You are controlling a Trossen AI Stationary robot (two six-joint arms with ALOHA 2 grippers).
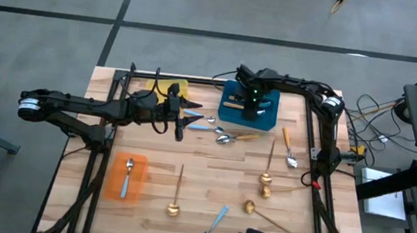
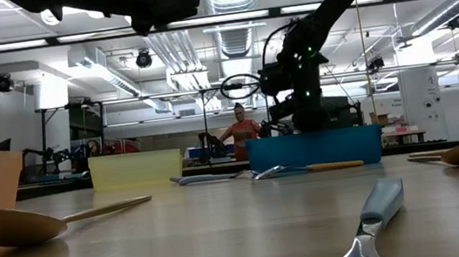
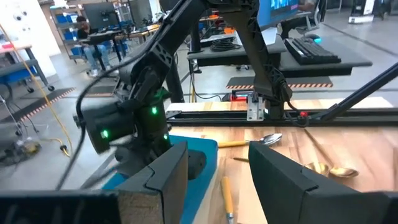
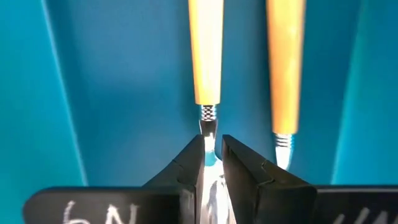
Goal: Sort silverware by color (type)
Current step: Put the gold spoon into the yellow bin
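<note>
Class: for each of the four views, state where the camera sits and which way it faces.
High: overhead, looking down; both arms, blue plastic tray.
Low: table height, facing the room; blue tray.
Left wrist: on the left arm, facing the right arm; open left gripper.
Right wrist: looking into the tray; right gripper around an orange-handled spoon.
All share the tray.

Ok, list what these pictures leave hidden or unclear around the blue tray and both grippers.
- Blue tray contents: high view, right gripper covers part of them.
- Orange-handled spoon bowl: right wrist view, hidden behind the fingers, so a firm grip cannot be confirmed.
- Left gripper: its finger bases are cut off by the left wrist view's edge.
- Yellow tray: partly under the left arm.
</note>
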